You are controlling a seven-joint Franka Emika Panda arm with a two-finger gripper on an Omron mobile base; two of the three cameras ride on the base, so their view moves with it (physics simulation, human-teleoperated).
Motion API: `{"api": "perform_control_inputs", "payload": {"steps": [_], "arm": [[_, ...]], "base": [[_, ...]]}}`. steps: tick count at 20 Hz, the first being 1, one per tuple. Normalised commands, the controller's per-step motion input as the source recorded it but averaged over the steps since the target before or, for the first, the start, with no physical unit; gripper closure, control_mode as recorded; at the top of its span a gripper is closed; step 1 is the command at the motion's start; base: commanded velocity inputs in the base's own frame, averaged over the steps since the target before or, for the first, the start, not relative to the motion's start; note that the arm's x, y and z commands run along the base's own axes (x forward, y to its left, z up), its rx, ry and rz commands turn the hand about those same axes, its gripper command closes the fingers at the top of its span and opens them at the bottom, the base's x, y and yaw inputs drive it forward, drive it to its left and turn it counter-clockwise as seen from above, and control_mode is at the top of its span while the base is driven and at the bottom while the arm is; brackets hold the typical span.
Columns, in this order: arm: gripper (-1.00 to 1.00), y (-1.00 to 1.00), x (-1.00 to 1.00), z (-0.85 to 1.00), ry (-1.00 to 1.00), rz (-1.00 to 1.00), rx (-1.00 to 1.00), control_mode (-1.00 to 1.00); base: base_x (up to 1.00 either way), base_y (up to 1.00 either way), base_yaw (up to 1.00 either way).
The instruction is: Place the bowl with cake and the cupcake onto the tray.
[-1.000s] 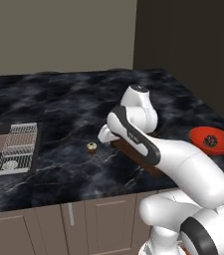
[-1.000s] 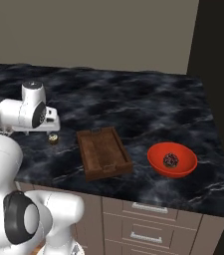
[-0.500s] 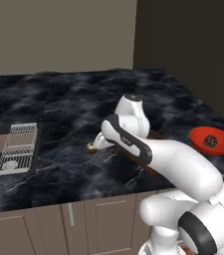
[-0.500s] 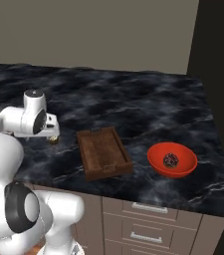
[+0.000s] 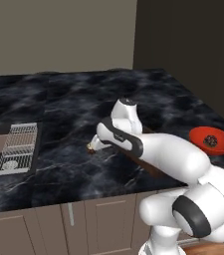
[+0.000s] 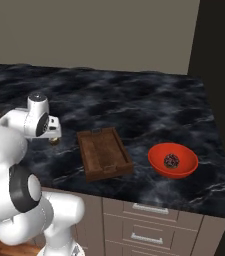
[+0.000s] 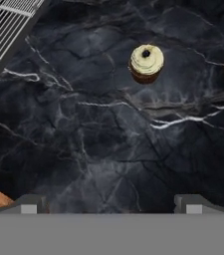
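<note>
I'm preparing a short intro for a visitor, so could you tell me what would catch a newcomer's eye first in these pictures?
The red-orange bowl with cake stands out brightly near the right end of the black marble counter, with the dark wooden tray just to its left, bare. The white arm bends low left of the tray, its open gripper hanging above the small cream-topped cupcake. A white wire rack lies at the far left.

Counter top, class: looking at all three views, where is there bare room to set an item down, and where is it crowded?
Free: the tray floor; the dark counter behind tray and bowl with cake; the marble between wire rack and cupcake. Crowded: around the cupcake, where the open end effector hovers.
</note>
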Motion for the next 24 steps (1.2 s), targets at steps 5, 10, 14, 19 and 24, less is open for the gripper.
{"api": "perform_control_inputs", "payload": {"steps": [5,10,14,19,24], "arm": [[-1.00,0.01,0.34,-0.12,0.00,0.00,0.00,-1.00],[-1.00,0.07,0.35,-0.18,0.00,0.00,-0.01,-1.00],[-1.00,0.12,0.31,-0.25,0.00,0.00,-0.02,-1.00],[-1.00,0.10,0.29,-0.23,0.00,0.00,-0.04,-1.00],[-1.00,0.08,0.29,-0.18,0.00,0.00,-0.01,-1.00]], "base": [[0.00,0.00,0.00],[0.00,0.00,0.00],[0.00,0.00,0.00],[0.00,0.00,0.00],[0.00,0.00,0.00]]}}
